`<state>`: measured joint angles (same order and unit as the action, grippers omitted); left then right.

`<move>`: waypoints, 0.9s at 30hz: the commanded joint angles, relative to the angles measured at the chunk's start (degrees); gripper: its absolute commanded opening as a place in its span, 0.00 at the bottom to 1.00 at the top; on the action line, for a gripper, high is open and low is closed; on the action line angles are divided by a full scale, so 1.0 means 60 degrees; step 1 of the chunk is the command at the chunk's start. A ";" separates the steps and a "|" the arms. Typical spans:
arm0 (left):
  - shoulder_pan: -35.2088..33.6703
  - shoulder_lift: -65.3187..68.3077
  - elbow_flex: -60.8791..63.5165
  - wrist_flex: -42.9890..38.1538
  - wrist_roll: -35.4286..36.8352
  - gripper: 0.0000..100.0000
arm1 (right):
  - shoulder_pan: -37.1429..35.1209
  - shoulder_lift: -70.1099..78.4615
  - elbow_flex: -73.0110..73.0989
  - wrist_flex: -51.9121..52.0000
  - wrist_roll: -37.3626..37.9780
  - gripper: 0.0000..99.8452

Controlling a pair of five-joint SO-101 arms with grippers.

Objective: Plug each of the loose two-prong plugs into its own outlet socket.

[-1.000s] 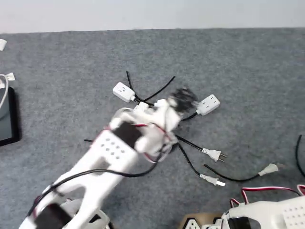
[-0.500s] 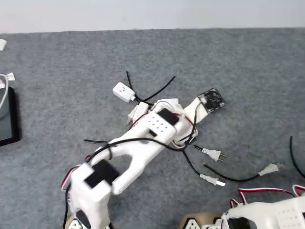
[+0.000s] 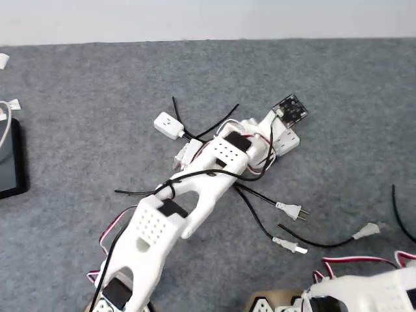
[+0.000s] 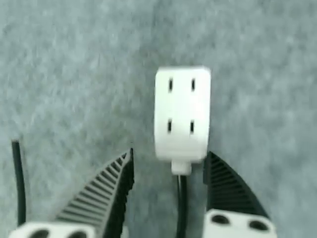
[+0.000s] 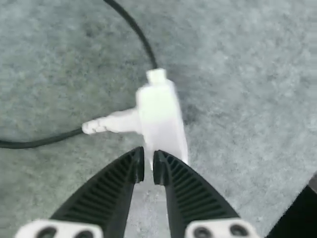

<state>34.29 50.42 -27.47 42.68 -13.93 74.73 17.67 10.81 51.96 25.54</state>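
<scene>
A white outlet socket (image 4: 182,111) with two pairs of slots lies on the grey carpet, its black cord running back between my left gripper's fingers. My left gripper (image 4: 168,156) is open and straddles the socket's cord end. From above, that arm stretches across the middle to this socket (image 3: 288,142). A second socket (image 3: 168,125) lies to its left. Three loose white two-prong plugs (image 3: 291,210) (image 3: 288,246) (image 3: 367,230) lie on the right. My right gripper (image 5: 147,162) is shut, its tips at the near end of a white plug-like block (image 5: 159,119) on a black cord.
Black cords (image 3: 218,122) cross near the sockets and trail under the left arm. A dark flat device (image 3: 9,159) sits at the left edge. The right arm's body (image 3: 364,292) is at the bottom right corner. The carpet's far edge meets a pale wall (image 3: 208,19).
The left arm has stretched out to the right and farther back, bringing its gripper over the right-hand socket. The right arm has barely shifted.
</scene>
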 commanded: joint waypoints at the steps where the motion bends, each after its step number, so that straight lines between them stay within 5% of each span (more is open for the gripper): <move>1: -0.0088 0.0952 -0.2190 -0.0264 0.0103 0.15 | -0.0242 0.0256 0.0557 -0.0081 0.0029 0.07; 10: -0.0073 0.4000 -0.5736 0.0586 0.0073 0.14 | -0.0154 0.0330 0.0557 -0.0051 0.0073 0.07; 15: -0.0073 0.5158 -0.8007 0.1670 0.0132 0.01 | -0.0168 0.0300 0.0718 -0.0051 0.0073 0.07; 19: -0.0073 0.5788 -0.9487 0.2520 0.0132 0.01 | -0.0256 0.0256 0.0777 -0.0037 0.0059 0.07; 27: 0.0147 0.5143 -1.1421 0.5568 0.1084 0.01 | -0.0564 -0.0696 0.0718 -0.0037 -0.0484 0.10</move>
<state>34.29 87.34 -92.35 67.65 -12.53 72.62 17.93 15.56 51.52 25.19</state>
